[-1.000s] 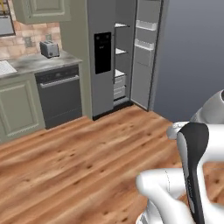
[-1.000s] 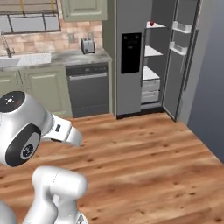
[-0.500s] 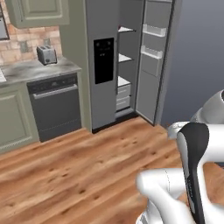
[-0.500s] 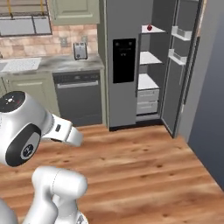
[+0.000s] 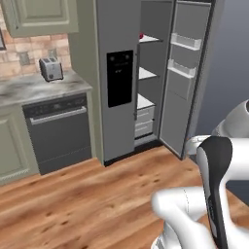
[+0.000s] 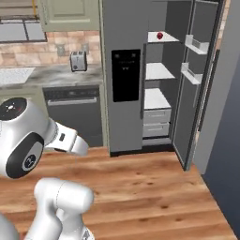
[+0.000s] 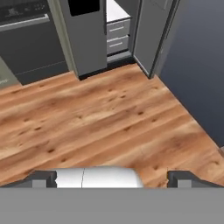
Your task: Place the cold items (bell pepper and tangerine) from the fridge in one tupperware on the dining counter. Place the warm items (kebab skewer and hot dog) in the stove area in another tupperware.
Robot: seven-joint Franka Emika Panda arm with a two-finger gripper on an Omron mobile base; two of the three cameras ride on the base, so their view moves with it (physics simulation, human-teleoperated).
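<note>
Base drove closer w/ fridge [image 6: 126, 75] now larger; door open for reach. Red item, prob. bell pepper [image 6: 160, 35], sits top shelf at 1 o'clock. Gripper [image 7: 112, 179] spread wide, empty, pointing at the floor.

Grey fridge [image 6: 125, 75] standing with its right door [image 6: 197, 89] swinging wide open, showing white shelves [image 6: 156, 71] and drawers [image 6: 155, 123] inside; black dispenser panel [image 5: 119, 78] sitting on the closed left door. Dark dishwasher [image 5: 59, 131] sitting just left of the fridge under a grey counter [image 5: 34, 88], a silver toaster [image 5: 50, 68] resting on top against a brick backsplash [image 6: 28, 47]. Wood plank floor [image 7: 100, 118] running in front of everything.
</note>
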